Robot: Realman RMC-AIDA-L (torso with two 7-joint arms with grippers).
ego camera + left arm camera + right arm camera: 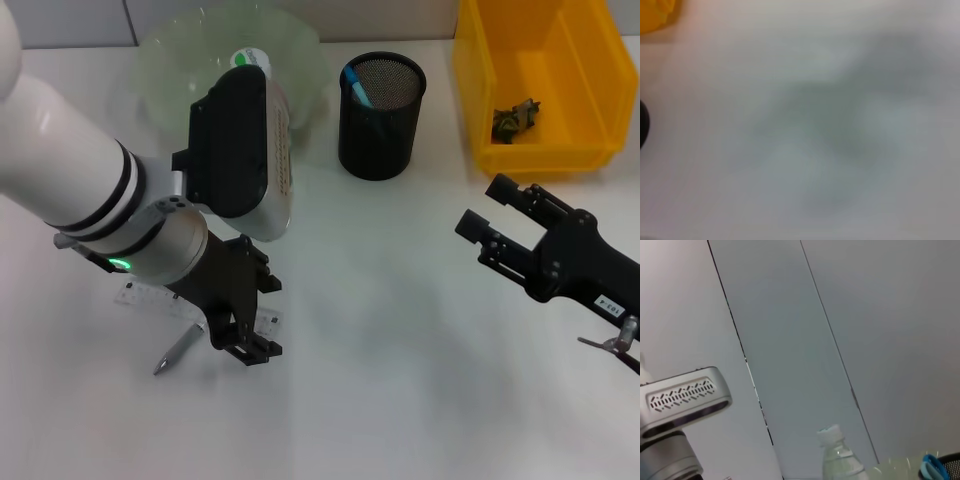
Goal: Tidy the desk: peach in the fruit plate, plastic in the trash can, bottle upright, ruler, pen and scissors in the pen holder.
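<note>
Left gripper [245,335] over ruler [150,298], pen [175,354], bottle [275,150] behind

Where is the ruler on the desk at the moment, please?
In the head view the ruler lies flat on the robot's left side of the desk, partly hidden under the left gripper, with a pen just in front of it.

The left arm [60,140] is a thick white tube with two black rings near the wrist, then a grey joint with a small green light, and a black box-shaped camera housing sits on top of it. The left gripper [243,325] is made of black angular parts. The right gripper [500,222] is also black, with a small white label and thin cables behind it.
</note>
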